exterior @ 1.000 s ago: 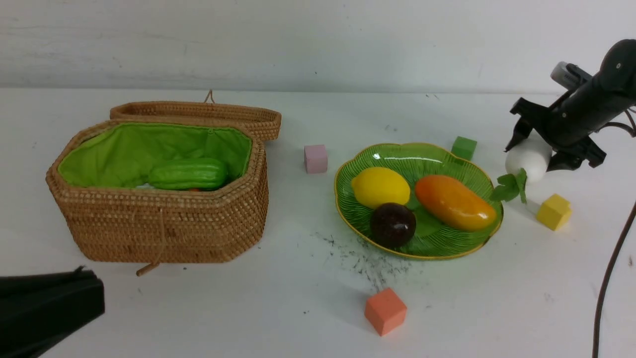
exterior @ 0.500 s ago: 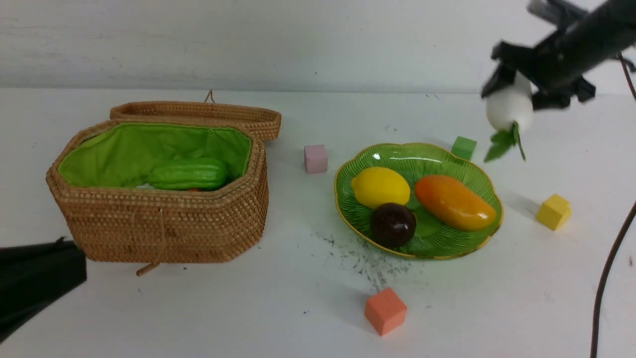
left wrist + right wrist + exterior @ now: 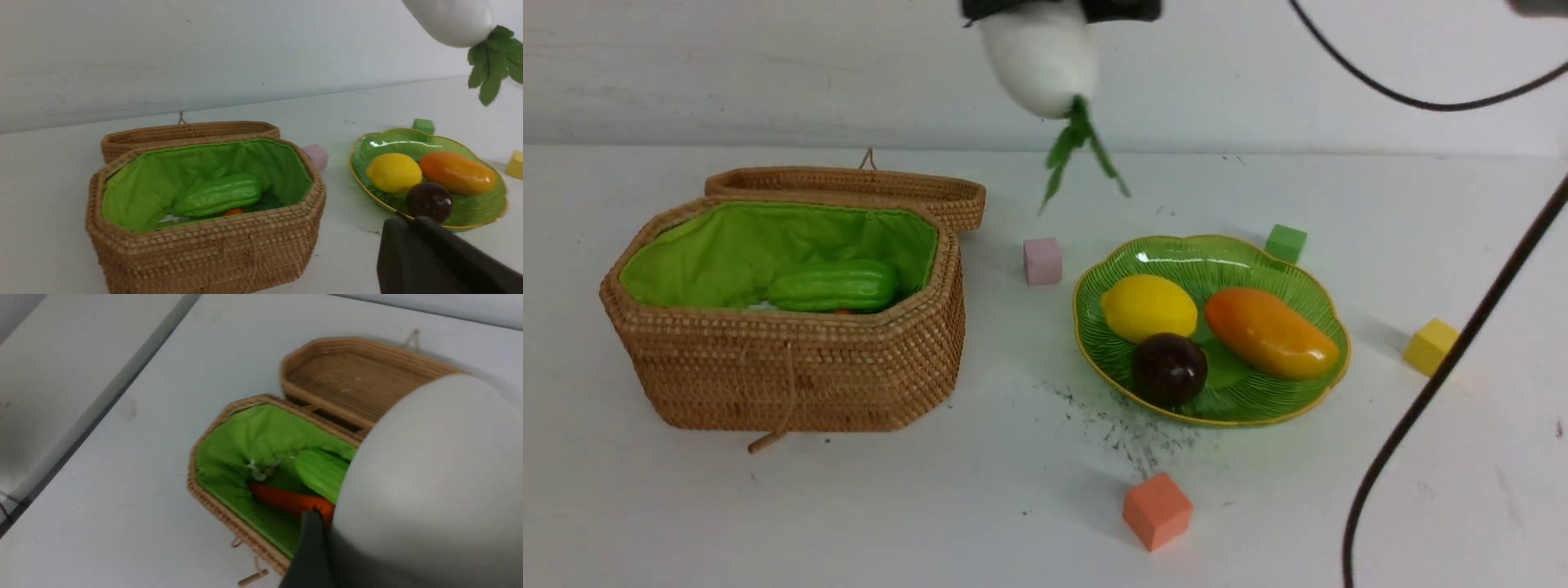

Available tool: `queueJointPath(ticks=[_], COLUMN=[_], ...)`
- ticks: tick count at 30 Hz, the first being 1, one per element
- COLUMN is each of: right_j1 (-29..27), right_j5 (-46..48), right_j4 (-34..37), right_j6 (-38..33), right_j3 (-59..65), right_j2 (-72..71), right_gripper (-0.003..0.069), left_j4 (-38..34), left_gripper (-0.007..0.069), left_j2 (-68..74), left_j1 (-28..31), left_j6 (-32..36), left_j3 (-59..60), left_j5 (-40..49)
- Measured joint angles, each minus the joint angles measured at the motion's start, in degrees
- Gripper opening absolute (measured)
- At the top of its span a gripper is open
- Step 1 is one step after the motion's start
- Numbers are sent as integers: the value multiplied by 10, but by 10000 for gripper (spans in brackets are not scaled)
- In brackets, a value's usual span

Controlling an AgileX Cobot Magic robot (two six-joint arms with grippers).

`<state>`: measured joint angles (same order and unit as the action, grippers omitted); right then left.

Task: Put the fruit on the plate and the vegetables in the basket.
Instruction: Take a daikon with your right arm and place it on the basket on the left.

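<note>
My right hand (image 3: 1062,10) is clamped on the radish (image 3: 1045,61)'s fat body, leaves dangling below; it's probably light, stiff and slippery, best gripped mid-body.

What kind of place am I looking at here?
Probably a tabletop set up for a sorting test or demo: toy-like fruit sits on a green plate, loose foam cubes such as the pink one lie about, and a plain white wall stands behind.

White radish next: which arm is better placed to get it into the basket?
Right, I'd say. The right gripper already holds the radish, leaves hanging down, and its wrist view looks into the open basket. The left gripper would need a handover.
</note>
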<state>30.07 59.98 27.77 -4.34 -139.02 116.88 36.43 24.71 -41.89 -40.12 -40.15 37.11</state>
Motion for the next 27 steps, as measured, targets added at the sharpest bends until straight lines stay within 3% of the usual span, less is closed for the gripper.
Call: queueJointPath(ticks=[5, 9, 19, 23, 27], right_j1=[84, 112, 121, 121, 121], right_j5=[-69, -105, -170, -198, -243], right_j4=[4, 5, 24, 60, 115], right_j6=[-51, -66, -91, -133, -227], right_j3=[-1, -1, -1, -1, -1], right_j2=[26, 43, 88, 109, 144], right_gripper=[540, 540, 540, 540, 540], left_j4=[28, 38, 55, 75, 91], left_gripper=[-10, -10, -10, -10, -10], left_j2=[0, 0, 0, 0, 0], left_j1=[0, 0, 0, 0, 0], left_j6=[-29, -32, -40, -69, -93], left_j3=[0, 0, -1, -1, -1], left_j5=[19, 27, 46, 50, 57])
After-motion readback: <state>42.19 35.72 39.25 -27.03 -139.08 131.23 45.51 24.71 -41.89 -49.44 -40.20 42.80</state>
